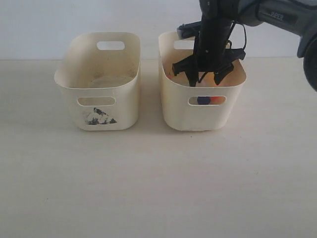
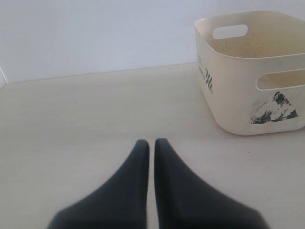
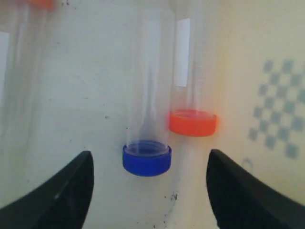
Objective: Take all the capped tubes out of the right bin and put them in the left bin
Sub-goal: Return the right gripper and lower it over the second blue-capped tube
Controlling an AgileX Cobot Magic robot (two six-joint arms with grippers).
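Observation:
Two cream tubs stand side by side. The left bin (image 1: pixel 124 106), with a black-grey smudge on its front, looks empty inside. My right gripper (image 1: pixel 200 74) hangs down inside the right bin (image 1: pixel 178 106), open. In the right wrist view the right gripper (image 3: pixel 150 156) straddles a clear blue-capped tube (image 3: pixel 147 160) lying on the bin floor, without touching it. An orange-capped tube (image 3: pixel 193 122) lies beside that one, and a third tube (image 3: pixel 21 71) lies further off. My left gripper (image 2: pixel 151 143) is shut and empty over the table, off to the side of the left bin (image 2: pixel 238 100).
A blue cap (image 1: pixel 203 100) and an orange cap (image 1: pixel 217 100) show through the right bin's front handle slot. A grey chequered mark (image 3: pixel 279 114) sits on the bin's inner wall near my right finger. Pale tabletop (image 1: pixel 158 188) stretches in front of both bins.

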